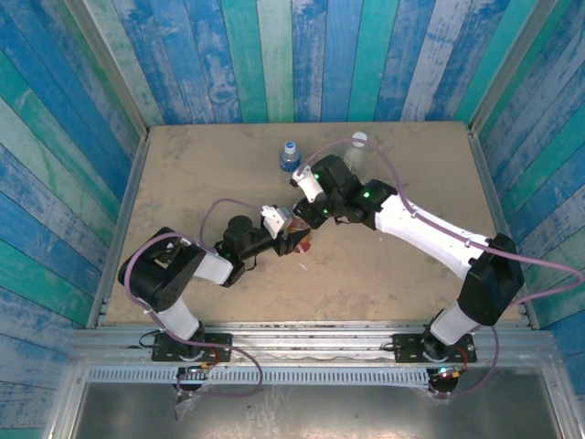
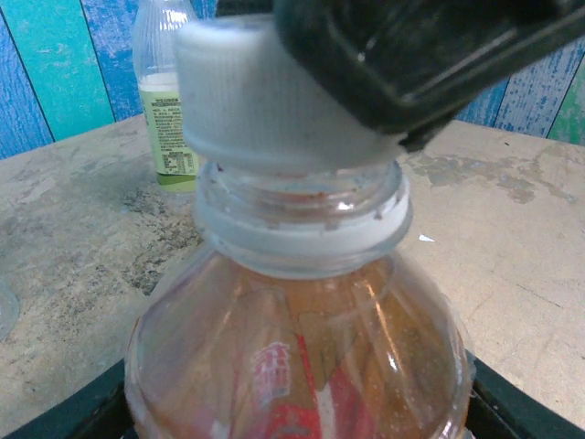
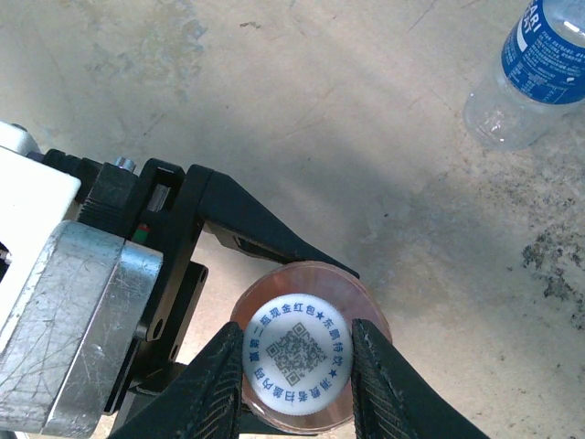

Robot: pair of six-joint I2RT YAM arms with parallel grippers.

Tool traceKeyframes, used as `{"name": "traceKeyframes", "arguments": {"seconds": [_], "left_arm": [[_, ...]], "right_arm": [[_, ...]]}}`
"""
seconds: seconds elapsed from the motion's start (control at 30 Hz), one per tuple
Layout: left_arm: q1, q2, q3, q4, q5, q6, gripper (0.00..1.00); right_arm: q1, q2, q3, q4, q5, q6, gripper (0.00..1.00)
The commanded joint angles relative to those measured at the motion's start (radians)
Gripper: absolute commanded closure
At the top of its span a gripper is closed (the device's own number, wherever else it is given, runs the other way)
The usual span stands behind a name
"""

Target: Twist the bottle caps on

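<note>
Liquid of orange-brown colour was in the orange bottle point(image 2: 292, 366), which had a red label and stood upright between the fingers point(image 3: 265, 229) of the left gripper point(image 1: 297, 240). Those black fingers were closed on the body of the bottle, one on each side, and pressed against it.

On the mouth of this bottle sat a white cap point(image 2: 265, 101) with a printed code on its top. A part of the neck was visible between the lower edge of the cap and the white collar ring under it. The right gripper point(image 3: 300, 366) came down from above. Its two fingers point(image 3: 384, 384) were open only as wide as the cap and touched it on opposite sides, so the cap was clamped between them.

The blue-label bottle point(image 3: 539, 64) stood on the table point(image 1: 183, 183), well apart from both pairs of fingers, on the far side of them. Its lower part looked clear, and I could not tell what was in it. In the top view it carried a white cap point(image 1: 290, 146). The pale bottle point(image 2: 164, 91), with a yellow-green label, stood also on the far side, behind the orange bottle as the left wrist camera saw it. A third white cap point(image 1: 359, 139) was on it in the top view.

Counted together: three bottles, all upright, and three caps, all white, each on a bottle.
</note>
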Motion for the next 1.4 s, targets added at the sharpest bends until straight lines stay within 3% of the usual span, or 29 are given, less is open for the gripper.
{"name": "traceKeyframes", "arguments": {"seconds": [0.0,1.2,1.37], "left_arm": [[-0.004,0.035,0.01,-0.031,0.016,0.005,0.37],[-0.003,0.037,0.016,-0.047,0.043,0.013,0.37],[-0.003,0.043,0.018,-0.042,0.046,0.011,0.37]], "right_arm": [[0.004,-0.014,-0.013,-0.043,-0.024,0.003,0.67],[0.006,0.071,0.039,-0.135,-0.06,-0.096,0.68],[0.007,0.049,0.036,-0.141,-0.047,-0.093,0.62]]}}
